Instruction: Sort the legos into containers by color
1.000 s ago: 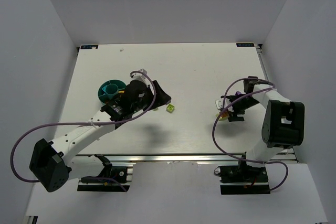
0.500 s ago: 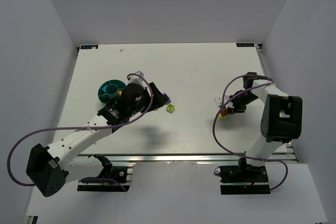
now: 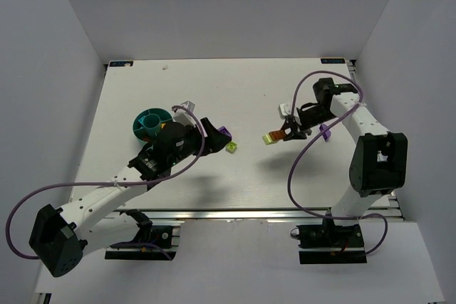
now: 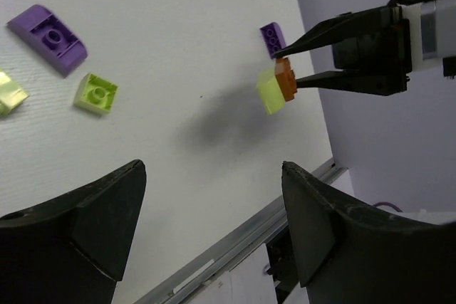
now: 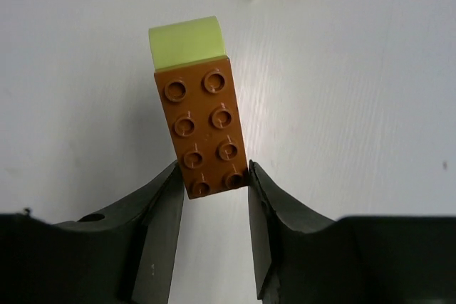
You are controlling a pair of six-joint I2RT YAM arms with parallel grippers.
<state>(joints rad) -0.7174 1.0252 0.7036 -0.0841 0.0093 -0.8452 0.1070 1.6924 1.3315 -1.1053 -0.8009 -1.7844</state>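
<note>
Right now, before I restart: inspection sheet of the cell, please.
Surface: white table, matte.
Job's things: teal bowl at left; brown brick with a lime piece on its end, held off the table; purple brick and lime brick loose near the left hand; small purple brick by the right arm.
Clutter: nothing seen.
Hands: left hand open, empty; right hand shut on the brown brick.
Cables: a purple cable loops off each arm.
Surroundings: grey walls; metal rail at near edge.

Smooth glossy plastic brown brick (image 5: 205, 129), matt finely textured white table (image 5: 370, 105)
</note>
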